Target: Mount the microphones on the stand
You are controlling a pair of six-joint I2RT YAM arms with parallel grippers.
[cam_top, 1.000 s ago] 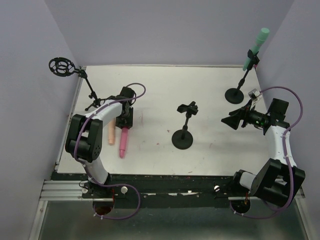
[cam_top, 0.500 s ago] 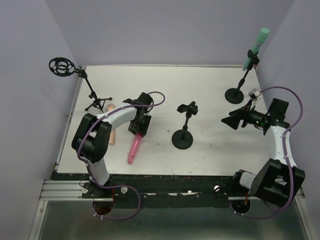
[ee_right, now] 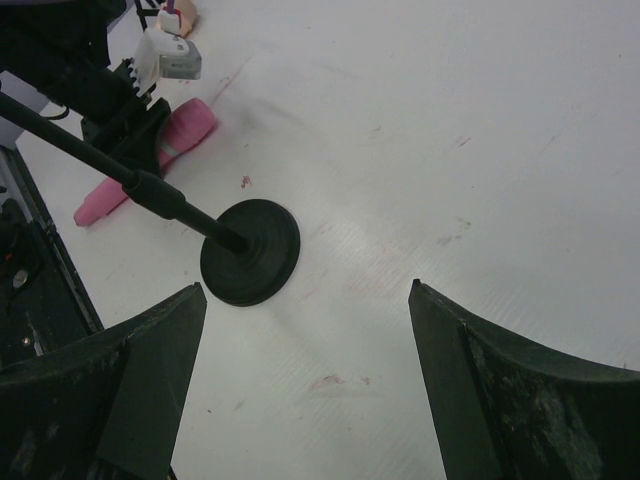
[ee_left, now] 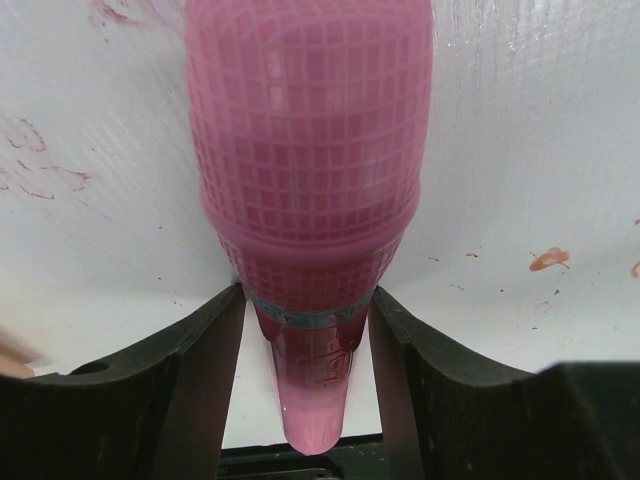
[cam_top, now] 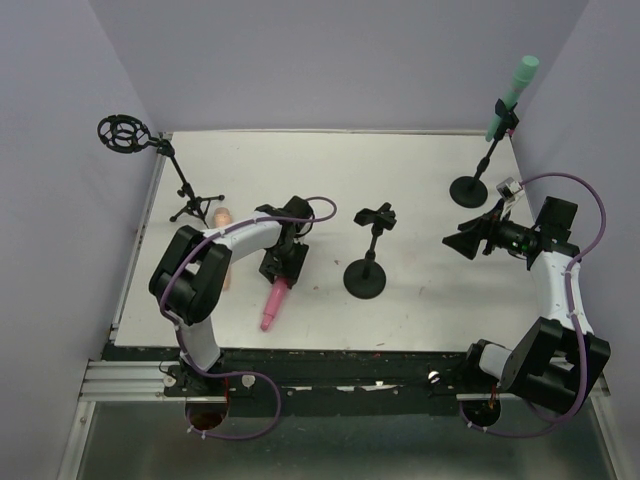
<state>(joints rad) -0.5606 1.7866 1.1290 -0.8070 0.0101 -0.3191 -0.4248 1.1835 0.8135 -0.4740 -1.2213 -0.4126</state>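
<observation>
My left gripper (cam_top: 283, 262) is part open around the pink microphone (cam_top: 271, 306), low over the table, left of the middle stand (cam_top: 366, 276). In the left wrist view the pink microphone's head (ee_left: 310, 150) fills the top and its handle runs between my fingers (ee_left: 190, 390). The peach microphone (cam_top: 222, 222) lies on the table, partly hidden by my left arm. The mint green microphone (cam_top: 512, 92) sits upright in the back right stand (cam_top: 470, 188). My right gripper (cam_top: 462, 243) is open and empty; its view shows the middle stand's base (ee_right: 250, 252) and the pink microphone (ee_right: 185, 128).
A tripod stand (cam_top: 188, 205) with a round black shock mount (cam_top: 125, 135) stands at the back left. The middle stand carries an empty black clip (cam_top: 376, 216). Purple walls close in the left, back and right.
</observation>
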